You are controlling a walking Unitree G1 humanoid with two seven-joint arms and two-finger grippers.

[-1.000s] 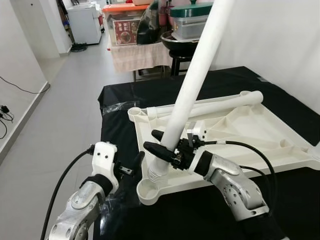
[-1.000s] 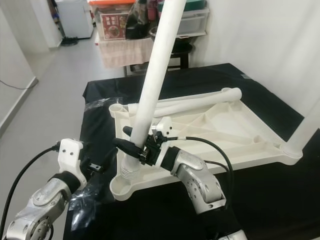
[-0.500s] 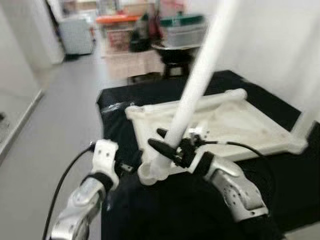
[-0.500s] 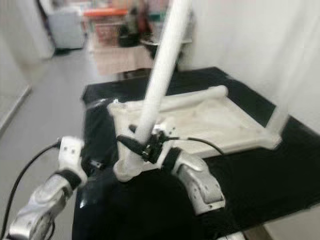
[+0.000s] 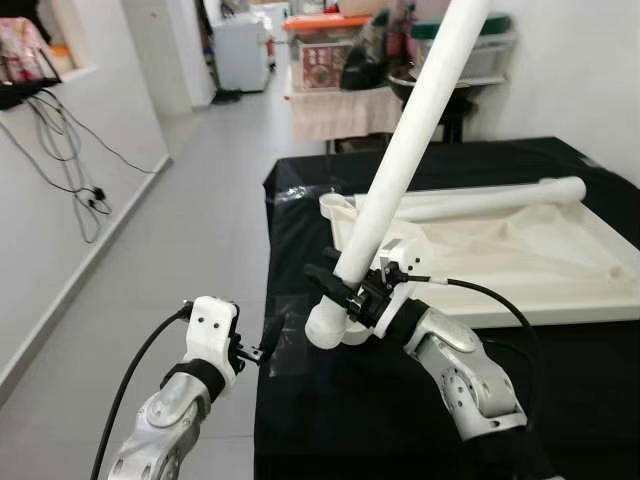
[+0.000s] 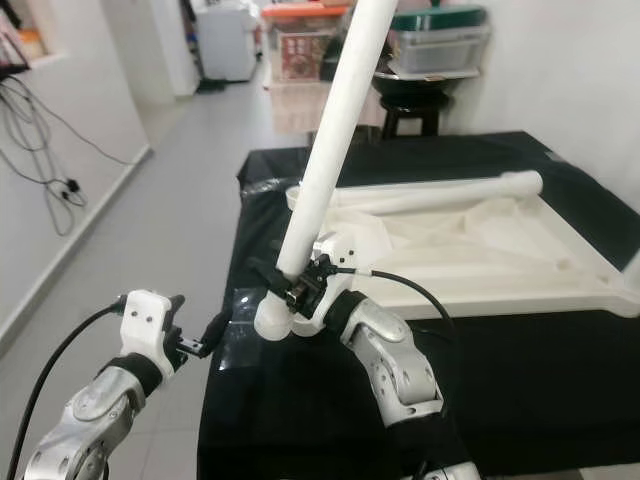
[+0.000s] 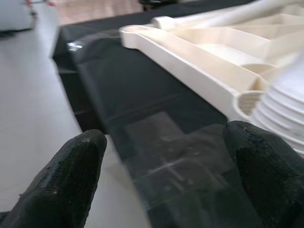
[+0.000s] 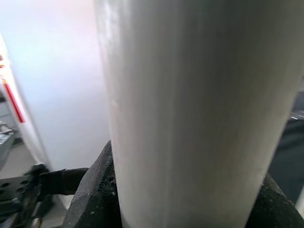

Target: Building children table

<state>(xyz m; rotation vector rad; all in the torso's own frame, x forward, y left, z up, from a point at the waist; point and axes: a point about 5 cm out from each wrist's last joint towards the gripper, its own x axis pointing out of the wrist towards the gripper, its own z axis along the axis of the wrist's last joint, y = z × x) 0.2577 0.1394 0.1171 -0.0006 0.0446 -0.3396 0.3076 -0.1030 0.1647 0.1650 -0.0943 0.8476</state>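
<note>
A white plastic tabletop [image 5: 520, 255] lies upside down on a black-covered table [image 5: 330, 420]. My right gripper [image 5: 338, 278] is shut on a long white leg [image 5: 400, 165], near its lower end. The leg leans up and to the right. Its ribbed, threaded end [image 7: 285, 109] is just off the tabletop's near-left corner socket [image 5: 325, 326], not in it. My left gripper [image 7: 166, 180] is open over the table's left edge, just left of that corner, with nothing between its fingers [image 7: 76, 166]. A second white leg [image 5: 480, 200] lies along the tabletop's far edge.
A clear plastic sheet [image 5: 290, 345] lies on the black cloth by the near-left corner. Grey floor [image 5: 170, 260] runs along the table's left side. Cables [image 5: 60, 150] hang on the left wall. Shelves with boxes and tubs [image 5: 340, 60] stand beyond the table.
The whole view has swung to the left, with blur in between. The right gripper still holds the leg at the corner socket, and its threaded end is beside the socket, not in it.
</note>
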